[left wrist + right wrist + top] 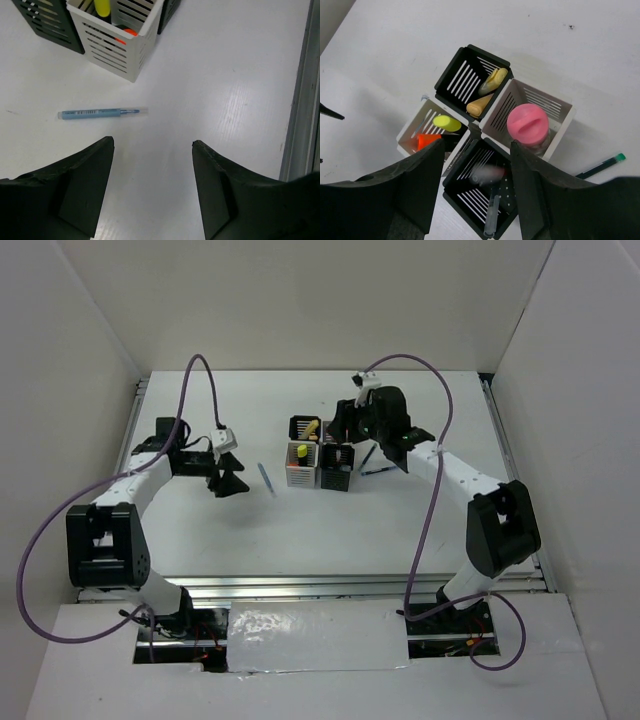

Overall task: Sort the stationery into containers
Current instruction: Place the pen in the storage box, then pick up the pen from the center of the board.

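Left gripper (pixel 152 145): jaws wide, empty, low over bare table.
Blue pen (pixel 102 113): flat on the table, near a white cup (pixel 120 55).
Right gripper (pixel 476 145): jaws apart, holding nothing, above the four clustered cups.
Near black cup (pixel 470 202): a pen (pixel 491 215) and something else inside.
Other cups: pink highlighter (pixel 527 125); yellow highlighter (pixel 446 123) with an orange one; two pale ones.
Green-capped pen (pixel 600 166): loose beside the cluster.
Surface: white glossy table (pixel 300 530), metal rail (pixel 300 100) along its edge.
Room: plain white walls (pixel 80 320) on three sides.

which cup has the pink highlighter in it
The white cup rightmost in the right wrist view, with the pink highlighter alone in it. The other white cup holds the yellow highlighter and orange highlighter.
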Tool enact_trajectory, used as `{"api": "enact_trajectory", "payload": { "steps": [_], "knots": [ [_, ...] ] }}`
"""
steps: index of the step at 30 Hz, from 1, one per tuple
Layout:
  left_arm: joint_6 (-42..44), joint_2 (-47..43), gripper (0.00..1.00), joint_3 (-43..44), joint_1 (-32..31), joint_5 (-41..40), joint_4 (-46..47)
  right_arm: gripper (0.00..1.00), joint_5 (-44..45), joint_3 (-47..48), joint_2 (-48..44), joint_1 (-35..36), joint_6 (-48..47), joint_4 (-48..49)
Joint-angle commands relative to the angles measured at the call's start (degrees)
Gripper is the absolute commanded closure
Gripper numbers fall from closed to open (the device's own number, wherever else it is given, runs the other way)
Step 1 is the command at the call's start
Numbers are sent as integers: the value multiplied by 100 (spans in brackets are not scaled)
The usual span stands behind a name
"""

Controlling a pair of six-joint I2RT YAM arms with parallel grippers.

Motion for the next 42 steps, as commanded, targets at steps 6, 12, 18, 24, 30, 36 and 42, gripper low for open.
{"api": "enact_trajectory", "payload": {
  "steps": [6, 12, 18, 24, 30, 36, 42],
  "knots": [
    [5523, 1078, 27, 1709, -236, -39, -3398, 37, -210, 467, -382, 117, 230, -585],
    [6074, 2317, 39, 2942, -561, -795, -3753, 38, -623, 1056, -672, -190, 222, -1017],
    [6145, 2890, 52, 3435, -869, -1288, -3349, 38, -983, 996, -1137, -779, 99, -1219],
    [6251, 3127, 53, 3453, -1106, -1534, -2999, 38, -1203, 811, -1533, -1226, 117, -1290],
    [6435, 3417, 52, 3620, -1273, -1850, -2997, 39, -1221, 741, -1736, -1455, 152, -1316],
    [6452, 3610, 52, 3514, -1335, -2088, -2732, 39, -1282, 978, -1850, -1859, 310, -1263],
    [6470, 3682, 54, 3349, -1370, -2333, -2743, 38, -1238, 1075, -2008, -2001, 179, -1334]
  ]
}}
